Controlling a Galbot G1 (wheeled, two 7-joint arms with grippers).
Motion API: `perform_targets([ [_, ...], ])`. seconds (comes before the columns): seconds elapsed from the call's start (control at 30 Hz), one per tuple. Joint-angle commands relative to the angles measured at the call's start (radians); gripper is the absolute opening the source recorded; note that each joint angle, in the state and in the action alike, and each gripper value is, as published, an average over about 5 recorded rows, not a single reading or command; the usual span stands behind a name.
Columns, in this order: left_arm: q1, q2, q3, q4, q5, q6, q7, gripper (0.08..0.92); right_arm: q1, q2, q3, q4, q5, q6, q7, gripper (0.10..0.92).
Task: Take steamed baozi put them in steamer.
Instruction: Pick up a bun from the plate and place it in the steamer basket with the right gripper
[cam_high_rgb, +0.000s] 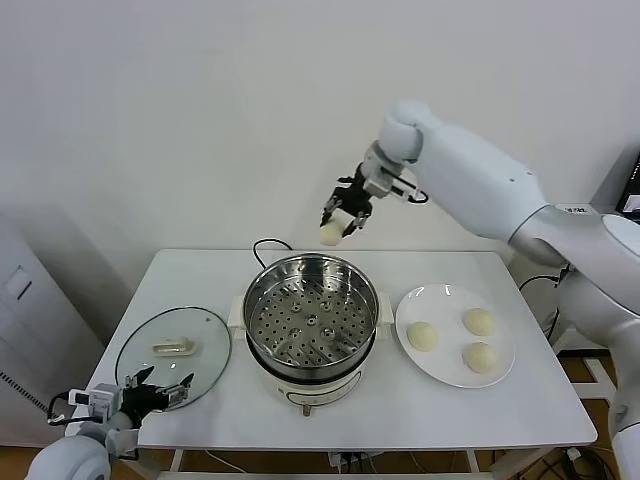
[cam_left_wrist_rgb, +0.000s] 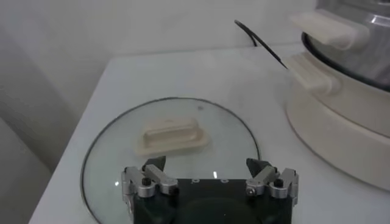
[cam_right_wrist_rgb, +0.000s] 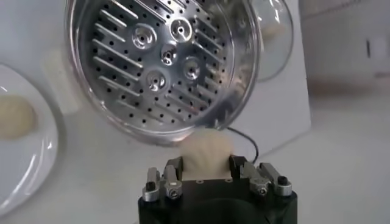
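Right gripper (cam_high_rgb: 343, 219) is up in the air behind the steamer (cam_high_rgb: 311, 322), closed on one baozi (cam_high_rgb: 332, 233), which hangs below the fingers, above the table's far edge. Head view, cont.: steamer sits mid-table (cam_high_rgb: 400, 400), perforated tray bare, no buns in it. White plate (cam_high_rgb: 456, 335) just to the robot's right of the steamer holds 3 more baozi: one near the steamer side (cam_high_rgb: 422, 336), one at the back (cam_high_rgb: 479, 321), one at the front (cam_high_rgb: 481, 356). Glass lid (cam_high_rgb: 173, 355) lies flat on the robot's left side of the steamer, cream handle up. Left gripper (cam_high_rgb: 150, 388) is low at the table's front-left corner, by the lid's near rim, fingers spread, holding nothing.

Left wrist view: left gripper (cam_left_wrist_rgb: 210, 176) w/ both fingers wide apart over the lid (cam_left_wrist_rgb: 170, 143), nothing between them. Steamer's white base (cam_left_wrist_rgb: 341, 122) and side handle are beside the lid, black cord behind.

Right wrist view: right gripper (cam_right_wrist_rgb: 207, 170) clamps the baozi (cam_right_wrist_rgb: 207, 152) between its fingers. Steamer (cam_right_wrist_rgb: 164, 61) is below and beyond, tray holes visible; plate (cam_right_wrist_rgb: 24, 152) w/ one bun (cam_right_wrist_rgb: 15, 115) at the edge, lid partly seen past the pot.
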Motion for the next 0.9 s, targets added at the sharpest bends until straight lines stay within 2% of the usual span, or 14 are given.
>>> perform_targets([
  [0.03, 0.000, 0.002, -0.002, 0.003, -0.002, -0.001, 0.001, 0.823, -0.044, 0.066, 0.000, 0.048, -0.104, 0.060, -0.010, 0.492],
  [0.3, -0.001, 0.003, -0.001, 0.009, -0.003, -0.002, 0.002, 0.823, -0.123, 0.071, 0.012, 0.085, -0.153, 0.060, -0.012, 0.492],
  [0.6, -0.001, 0.003, 0.001, 0.007, -0.003, -0.002, 0.002, 0.823, -0.209, 0.084, 0.079, 0.064, -0.277, 0.060, -0.009, 0.492],
  [0.9, 0.000, 0.002, 0.001, 0.008, -0.003, -0.003, 0.003, 0.823, -0.237, 0.074, 0.088, 0.077, -0.305, 0.060, -0.010, 0.492],
])
